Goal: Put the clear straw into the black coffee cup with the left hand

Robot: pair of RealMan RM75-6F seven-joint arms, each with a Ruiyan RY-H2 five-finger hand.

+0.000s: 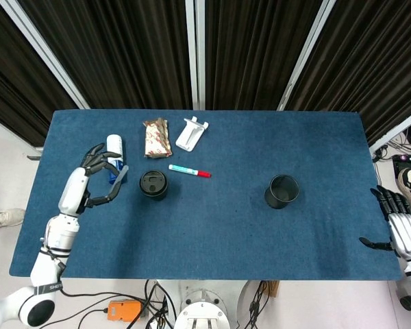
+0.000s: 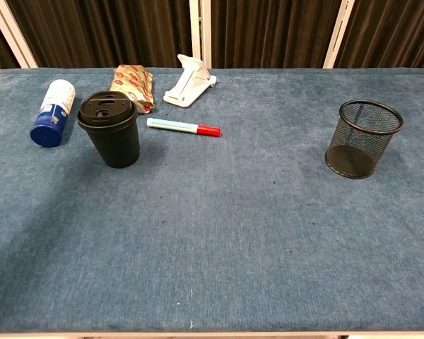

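The black coffee cup [image 1: 153,184] [image 2: 111,129] stands upright with its lid on, left of the table's middle. My left hand [image 1: 89,179] is raised to the left of the cup and apart from it. It pinches the clear straw [image 1: 119,181], which slants up toward the cup. In the chest view the hand itself is out of frame; only a pale blurred strip at the top left edge may be the straw. Off the table's right edge, my right hand [image 1: 401,230] hangs with fingers spread and holds nothing.
A blue and white bottle [image 1: 114,147] [image 2: 51,113] lies just behind my left hand. Behind the cup lie a snack packet [image 1: 157,136], a white stand [image 1: 192,132] and a red-capped marker [image 1: 190,171]. A black mesh pot [image 1: 282,191] stands at the right.
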